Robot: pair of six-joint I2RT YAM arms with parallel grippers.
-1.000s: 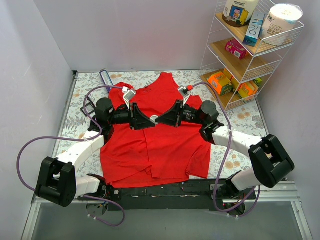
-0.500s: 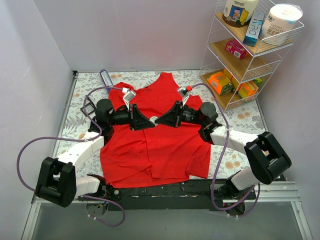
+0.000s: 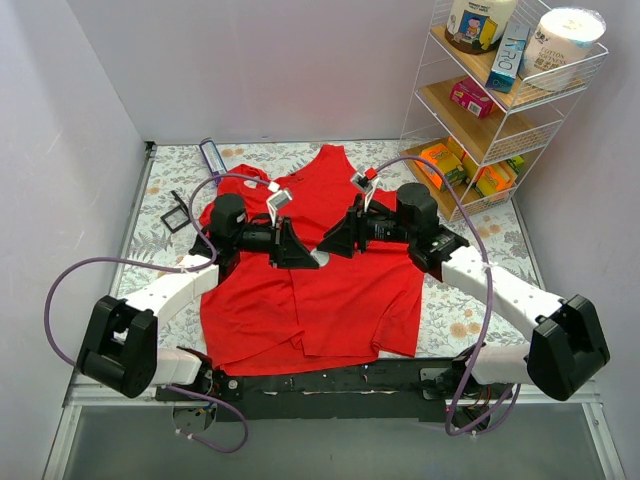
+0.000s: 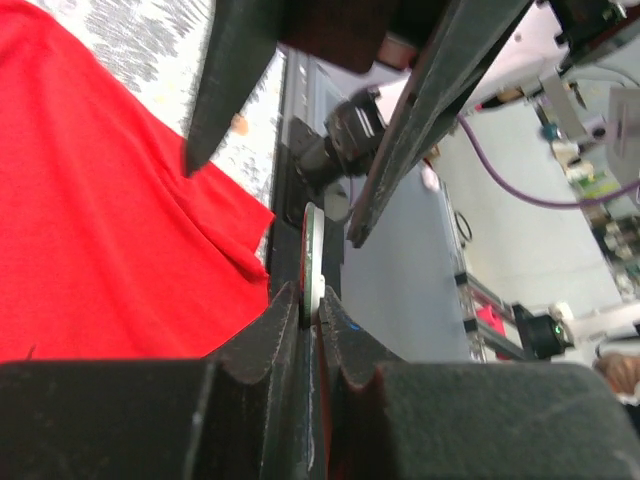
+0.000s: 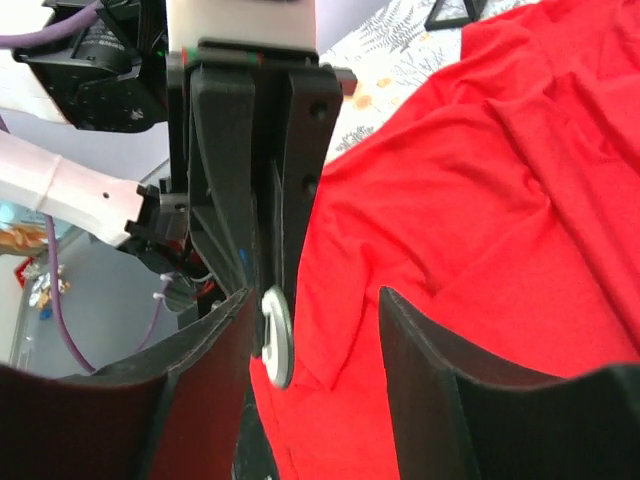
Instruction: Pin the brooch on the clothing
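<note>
- Top external: left fingers (image 3: pixel 303 256) and right fingers (image 3: pixel 333 241) are meeting tip to tip over the chest of the clothing (image 3: pixel 340 300), which is lying spread on the desk (image 3: pixel 480 245).
- Left fingers are pinching the brooch (image 4: pixel 312 255) edge-on, closed tight on its lower rim; the disc is sticking out beyond the tips.
- Right fingers are standing apart, one on each side of the brooch, gripping nothing. The nearer one is sitting just beside the disc; contact cannot be told.
- Brooch is hanging over the red fabric near mid-chest; whether it is touching the cloth cannot be told.
- Versus a second ago: right fingers, then closed at the brooch, are now opening; the left alone is carrying it.
- Meeting point is sitting nearer the arm bases and further right than before.
- Right elbow is swinging out toward the near right corner; left wrist is reaching further toward centre.
- Clothing is lying as before.
</note>
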